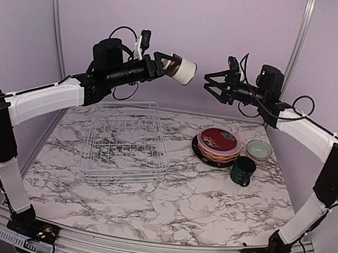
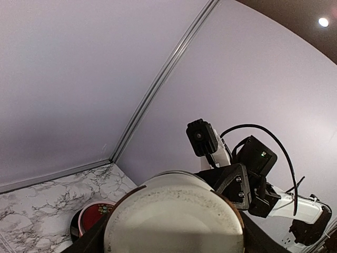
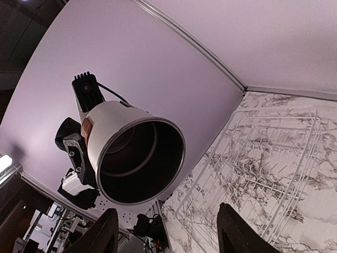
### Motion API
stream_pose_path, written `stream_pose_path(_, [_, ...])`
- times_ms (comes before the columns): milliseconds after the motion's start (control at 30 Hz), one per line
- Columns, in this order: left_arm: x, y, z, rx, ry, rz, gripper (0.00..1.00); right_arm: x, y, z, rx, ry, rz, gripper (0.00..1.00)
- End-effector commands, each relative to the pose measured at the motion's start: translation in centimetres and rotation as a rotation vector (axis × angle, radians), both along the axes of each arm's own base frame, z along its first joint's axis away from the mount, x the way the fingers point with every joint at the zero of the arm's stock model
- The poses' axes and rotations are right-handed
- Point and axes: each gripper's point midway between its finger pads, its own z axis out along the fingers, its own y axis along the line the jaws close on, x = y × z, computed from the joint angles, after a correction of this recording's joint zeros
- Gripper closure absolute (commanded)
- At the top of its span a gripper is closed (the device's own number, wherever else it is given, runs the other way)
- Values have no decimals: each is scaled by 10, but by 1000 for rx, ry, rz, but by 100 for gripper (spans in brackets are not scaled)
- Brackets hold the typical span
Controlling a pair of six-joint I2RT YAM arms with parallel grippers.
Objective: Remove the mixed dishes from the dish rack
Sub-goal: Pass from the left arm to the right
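Back right on the worktop (image 1: 197, 197), parked: dark green mug (image 1: 243, 170), pale green bowl (image 1: 258, 150), stacked plates (image 1: 218, 144); left of them, dish rack (image 1: 127, 143). Held aloft by its base end in the clamped left hand (image 1: 168, 66), mouth rightward: white-and-brown cup (image 1: 184, 71) (likely glazed, rigid, chippable). Facing it, spread wide and holding nothing: right hand (image 1: 210, 84). Probably best taken across the rim, gently.

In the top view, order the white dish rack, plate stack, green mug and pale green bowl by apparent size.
Largest: white wire-grid dish rack
Next: stack of round plates
Then dark green mug and pale green bowl, too alike to rank.
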Motion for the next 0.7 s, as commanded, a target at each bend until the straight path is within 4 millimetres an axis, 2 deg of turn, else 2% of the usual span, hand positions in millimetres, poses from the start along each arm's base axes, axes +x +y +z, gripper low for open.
stream_pose_path(0, [-7, -9, 11, -49, -59, -46, 53, -23, 9, 45, 154, -65, 128, 41])
stream_pose_path(233, [-14, -18, 10, -50, -70, -89, 54, -33, 21, 58, 184, -70, 203, 48])
stream_pose_path(500, [-18, -21, 9, -45, -88, -114, 54, -38, 34, 57, 199, -45, 245, 56])
stream_pose_path(667, [-19, -25, -2, -32, -77, -134, 54, -40, 34, 64, 226, -50, 261, 68])
